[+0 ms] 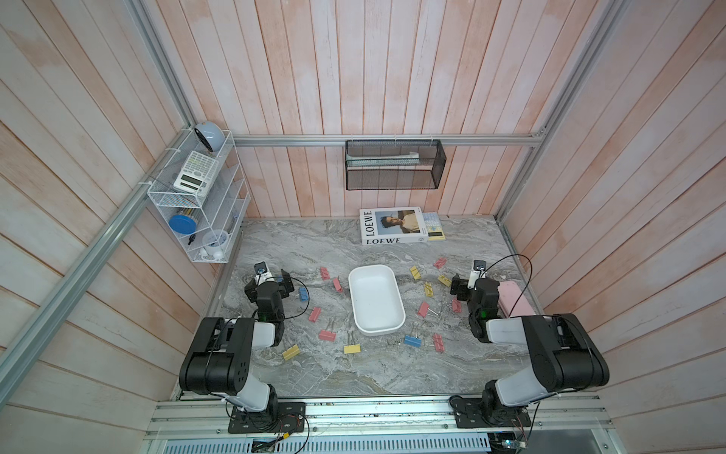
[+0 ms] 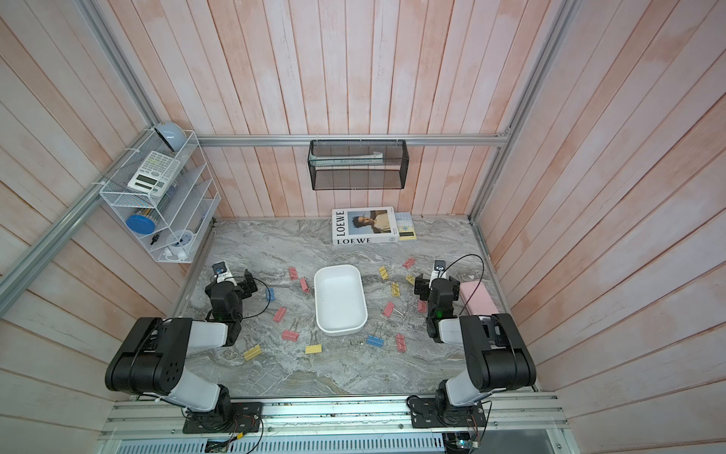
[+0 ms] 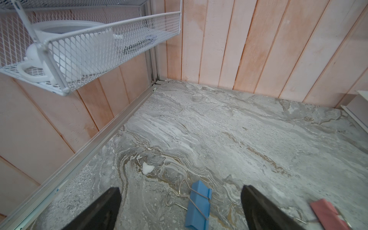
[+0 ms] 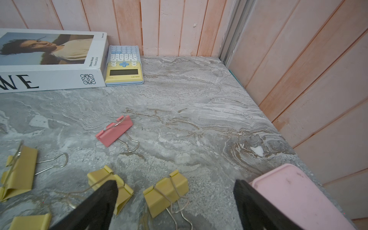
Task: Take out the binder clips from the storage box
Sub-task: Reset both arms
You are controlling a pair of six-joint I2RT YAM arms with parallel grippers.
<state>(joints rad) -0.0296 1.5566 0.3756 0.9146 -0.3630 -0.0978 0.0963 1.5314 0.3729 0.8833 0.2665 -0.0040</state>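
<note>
left tool point(image 3: 179, 190) wide open, gripping nothing, hanging over a blue clip point(image 3: 198, 205), right tool point(image 4: 176, 182) wide open and empty too, storage box point(image 1: 376, 302) sitting empty mid bench point(image 1: 314, 243), binder clips point(image 1: 327, 335) scattered all around it, grey marble top, pink plank walls point(image 1: 393, 78)

The binder clips point(image 1: 412, 340) lie on the table point(image 1: 314, 369) left and right of the storage box point(image 1: 375, 298).

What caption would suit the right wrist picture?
Open right gripper near yellow binder clips, beside a pink case.
</note>
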